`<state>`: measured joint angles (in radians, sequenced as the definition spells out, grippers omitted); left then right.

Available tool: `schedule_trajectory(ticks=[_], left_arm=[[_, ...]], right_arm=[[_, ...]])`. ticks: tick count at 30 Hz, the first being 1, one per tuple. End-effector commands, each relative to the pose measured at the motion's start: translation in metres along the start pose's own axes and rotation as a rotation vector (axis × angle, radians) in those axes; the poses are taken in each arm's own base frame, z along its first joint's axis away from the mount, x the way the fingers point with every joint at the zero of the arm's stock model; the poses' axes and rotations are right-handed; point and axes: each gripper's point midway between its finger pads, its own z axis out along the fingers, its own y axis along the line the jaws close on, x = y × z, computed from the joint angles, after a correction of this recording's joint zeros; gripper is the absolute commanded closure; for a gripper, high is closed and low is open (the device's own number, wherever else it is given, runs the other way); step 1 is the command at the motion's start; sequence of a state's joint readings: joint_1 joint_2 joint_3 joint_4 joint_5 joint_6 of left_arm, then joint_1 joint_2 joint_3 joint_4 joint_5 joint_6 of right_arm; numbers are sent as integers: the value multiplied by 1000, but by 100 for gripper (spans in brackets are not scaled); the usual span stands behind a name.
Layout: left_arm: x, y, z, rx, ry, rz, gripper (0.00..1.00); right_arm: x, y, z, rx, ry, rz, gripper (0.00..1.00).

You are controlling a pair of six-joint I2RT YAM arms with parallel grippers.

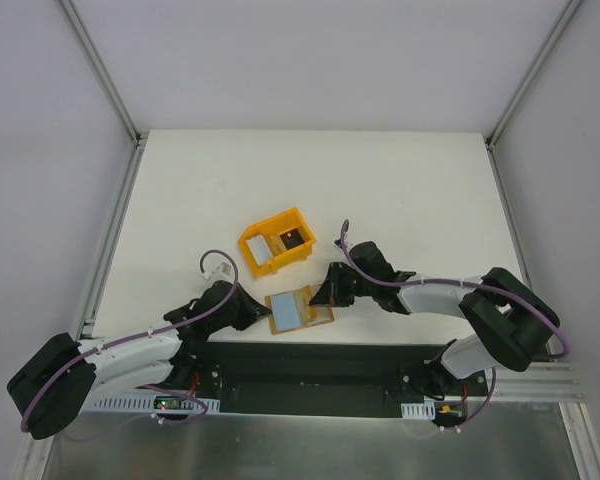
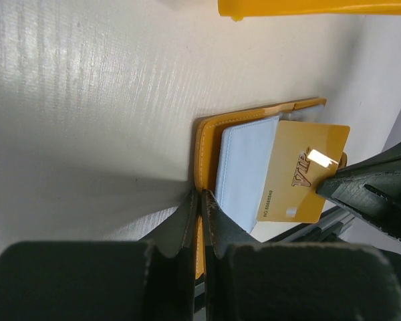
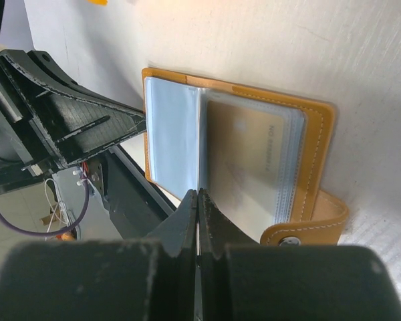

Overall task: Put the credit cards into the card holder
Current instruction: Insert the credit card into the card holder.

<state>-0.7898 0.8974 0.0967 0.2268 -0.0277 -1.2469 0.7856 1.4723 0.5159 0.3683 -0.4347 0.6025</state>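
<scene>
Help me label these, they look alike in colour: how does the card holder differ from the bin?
The card holder lies flat and open by the near edge of the white table; the bin stands upright farther back. The card holder is tan with pale sleeves; the bin is bright yellow. The card holder has a gold card at its sleeves; the bin holds a grey card and a dark card. Both sit on the table.

Open card holder [image 1: 300,310], flat – w/ gold card [image 2: 301,184]
</scene>
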Motion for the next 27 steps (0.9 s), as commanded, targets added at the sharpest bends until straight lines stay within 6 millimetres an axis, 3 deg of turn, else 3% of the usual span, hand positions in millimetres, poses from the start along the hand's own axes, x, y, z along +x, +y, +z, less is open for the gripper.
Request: schedule_trajectory(ticks=[1, 23, 27], left_arm=[[9, 36, -1, -123, 34, 24, 100], [8, 36, -1, -128, 32, 21, 100], [9, 37, 0, -132, 35, 20, 100]], right_arm=[[-3, 9, 4, -52, -15, -13, 100], [17, -17, 9, 12, 23, 9, 100], [19, -15, 12, 15, 27, 2, 100]])
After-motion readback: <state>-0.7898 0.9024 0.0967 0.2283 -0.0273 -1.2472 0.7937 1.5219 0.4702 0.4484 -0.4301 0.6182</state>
